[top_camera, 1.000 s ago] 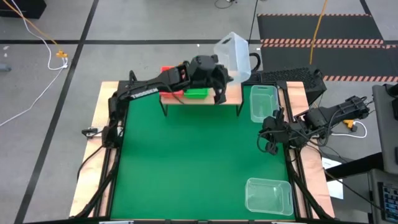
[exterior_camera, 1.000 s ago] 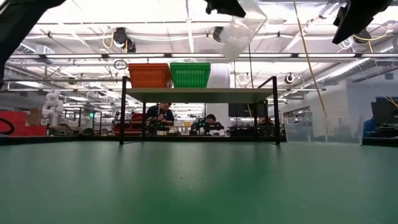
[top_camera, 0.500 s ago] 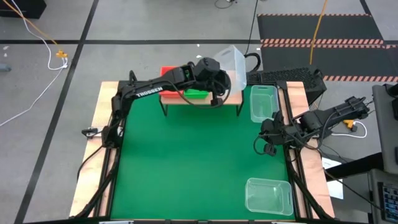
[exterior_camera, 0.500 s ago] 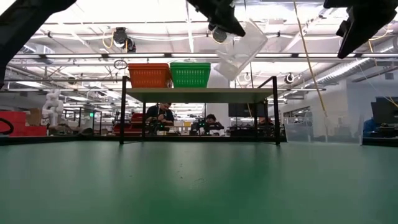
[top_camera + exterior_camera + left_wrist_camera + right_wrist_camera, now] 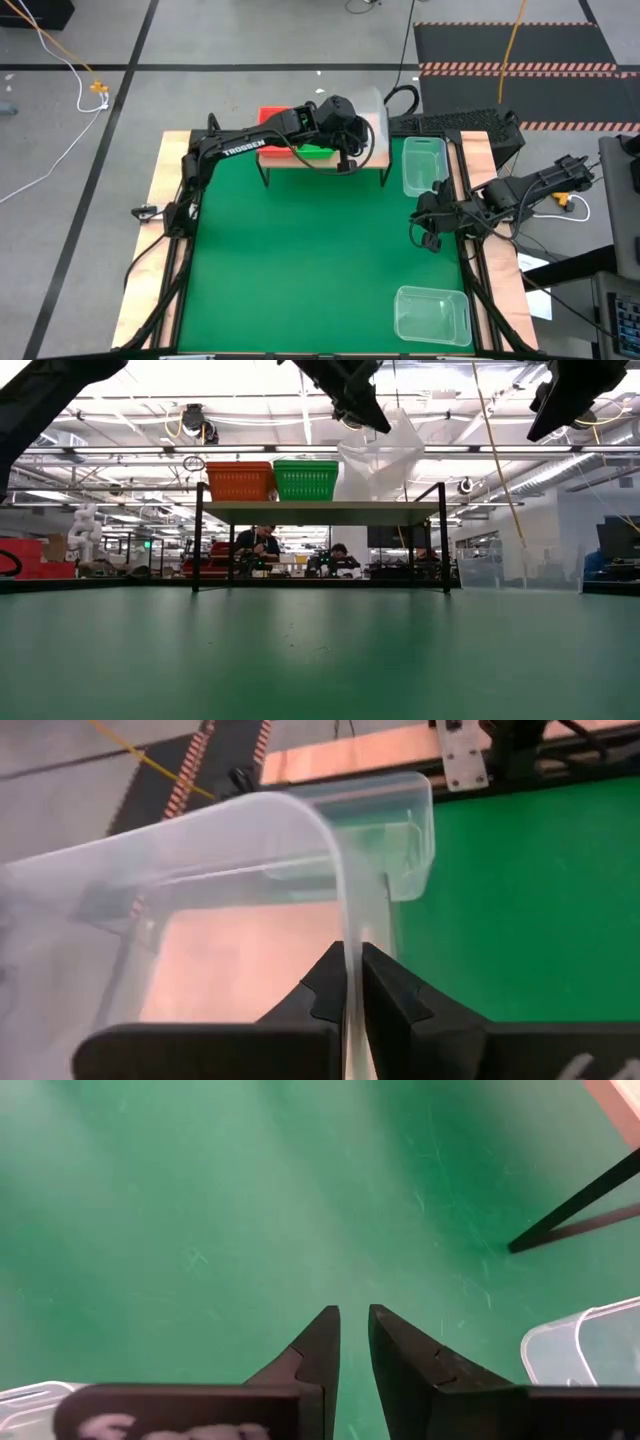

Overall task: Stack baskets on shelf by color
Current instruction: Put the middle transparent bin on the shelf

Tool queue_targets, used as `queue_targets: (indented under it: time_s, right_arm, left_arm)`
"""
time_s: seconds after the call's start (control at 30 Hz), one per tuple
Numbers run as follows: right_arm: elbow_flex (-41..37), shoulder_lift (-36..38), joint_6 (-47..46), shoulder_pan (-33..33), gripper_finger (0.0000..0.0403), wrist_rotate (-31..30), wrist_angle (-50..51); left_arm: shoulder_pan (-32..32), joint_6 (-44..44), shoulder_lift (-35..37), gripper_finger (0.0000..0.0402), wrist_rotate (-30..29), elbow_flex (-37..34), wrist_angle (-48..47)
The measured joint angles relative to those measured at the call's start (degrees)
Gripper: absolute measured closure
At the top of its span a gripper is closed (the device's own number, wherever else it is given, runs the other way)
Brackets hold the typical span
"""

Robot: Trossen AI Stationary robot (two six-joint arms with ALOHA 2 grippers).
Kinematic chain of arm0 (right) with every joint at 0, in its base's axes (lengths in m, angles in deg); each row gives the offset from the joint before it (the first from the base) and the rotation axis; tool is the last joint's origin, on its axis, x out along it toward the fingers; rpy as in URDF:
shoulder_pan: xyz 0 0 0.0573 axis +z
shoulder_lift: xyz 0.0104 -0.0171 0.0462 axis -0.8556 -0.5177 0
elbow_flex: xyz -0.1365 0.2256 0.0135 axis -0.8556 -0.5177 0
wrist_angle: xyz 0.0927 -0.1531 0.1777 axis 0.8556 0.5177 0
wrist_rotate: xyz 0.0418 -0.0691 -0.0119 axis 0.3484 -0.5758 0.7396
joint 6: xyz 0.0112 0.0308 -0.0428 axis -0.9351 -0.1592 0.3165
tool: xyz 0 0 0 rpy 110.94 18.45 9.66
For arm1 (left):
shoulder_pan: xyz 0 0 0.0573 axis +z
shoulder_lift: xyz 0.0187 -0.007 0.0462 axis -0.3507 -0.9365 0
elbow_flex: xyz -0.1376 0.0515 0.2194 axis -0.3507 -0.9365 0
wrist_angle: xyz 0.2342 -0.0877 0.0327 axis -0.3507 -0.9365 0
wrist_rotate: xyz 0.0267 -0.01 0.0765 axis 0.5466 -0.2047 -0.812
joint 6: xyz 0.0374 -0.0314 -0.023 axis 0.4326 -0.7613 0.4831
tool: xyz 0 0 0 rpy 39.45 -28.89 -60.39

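My left gripper (image 5: pixel 347 128) reaches over the shelf's (image 5: pixel 375 157) right end, shut on a clear basket (image 5: pixel 374 112). In the low view this clear basket (image 5: pixel 385 465) is still tilted, its bottom at or just above the wood shelf board (image 5: pixel 320 511); whether it touches I cannot tell. A red basket (image 5: pixel 240 481) and a green basket (image 5: pixel 305 480) stand side by side on the board's left part. Two more clear baskets rest on the mat: one (image 5: pixel 423 165) right of the shelf, one (image 5: pixel 432 315) near the right front corner. My right gripper (image 5: pixel 428 228) hovers above the mat's right side, open by a narrow gap, touching nothing. My left gripper pinches the clear basket's side wall (image 5: pixel 352 955) at its rim, one finger (image 5: pixel 325 985) on each face of the wall. It comes from above, slanting toward the far right. The basket hangs below the fingers, still tilted, over the shelf's right end.
The shelf stands on thin black legs (image 5: pixel 197 540) at the mat's far edge. A dark keyboard (image 5: pixel 455 122) lies beyond the table's right side, near the front. The green mat (image 5: pixel 310 260) between the arms is open room. People sit at desks far behind the shelf (image 5: pixel 262 545).
My left gripper has come down and toward the near edge, bringing the clear basket from beyond the shelf's far right corner down over the shelf's right end. The basket has turned from strongly tilted to less tilted. The gripper has stayed shut on it.
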Motion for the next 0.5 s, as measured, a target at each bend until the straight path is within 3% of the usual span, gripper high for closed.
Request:
queue_targets:
  time_s: [0.27, 0.5]
  right_arm:
    - [0.0, 0.0, 0.0, 0.0, 0.0353, 0.0, 0.0]
    - [0.0, 0.0, 0.0, 0.0, 0.0353, 0.0, 0.0]
  left_arm:
    - [0.0, -0.3, -1.3, 0.0397, 0.1, 0.0, -1.8]
    - [-0.5, -0.2, -2.4, 0.0368, 0.3, 0.0, -1.5]
